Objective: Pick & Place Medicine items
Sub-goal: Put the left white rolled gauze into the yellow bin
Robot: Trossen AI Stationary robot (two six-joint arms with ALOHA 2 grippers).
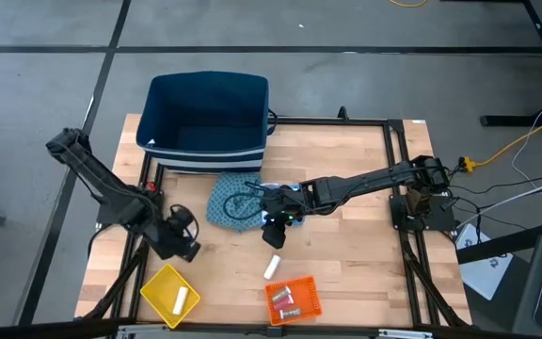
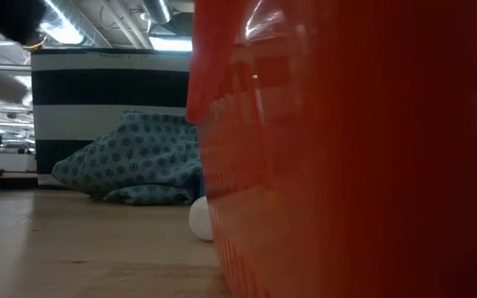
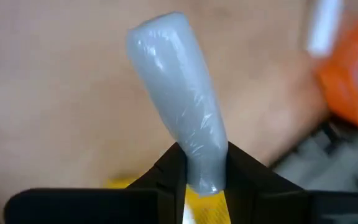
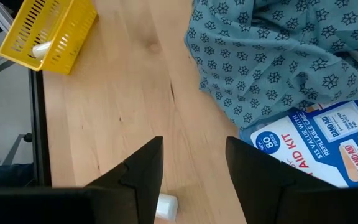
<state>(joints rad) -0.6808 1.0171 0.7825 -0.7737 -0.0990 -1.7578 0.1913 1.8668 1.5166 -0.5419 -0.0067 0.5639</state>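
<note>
My left gripper point(image 1: 184, 243) is at the table's left, just beyond the yellow tray point(image 1: 169, 294), and is shut on a pale white cylinder point(image 3: 178, 99). My right gripper point(image 4: 194, 171) is open and empty over the table's middle point(image 1: 273, 228), beside the teal cloth point(image 1: 237, 200). A blue-and-white bandage box point(image 4: 325, 140) lies half under the cloth's edge. One white cylinder point(image 1: 273, 267) lies on the bare wood; its end shows below my right fingers point(image 4: 166, 205) and in the low view point(image 2: 199, 219). Another cylinder point(image 1: 181, 299) lies in the yellow tray. My left gripper pinches the cylinder's near end point(image 3: 202, 168) between its two fingers. The rest of the cylinder sticks out past the fingertips, slanting to one side. It is lifted clear of the table.
A dark blue bin with striped sides point(image 1: 207, 121) stands at the table's far edge. The orange tray point(image 1: 293, 298) with a few small items is at the near edge and fills the right of the low view point(image 2: 354, 165). Bare wood lies between the trays and the cloth.
</note>
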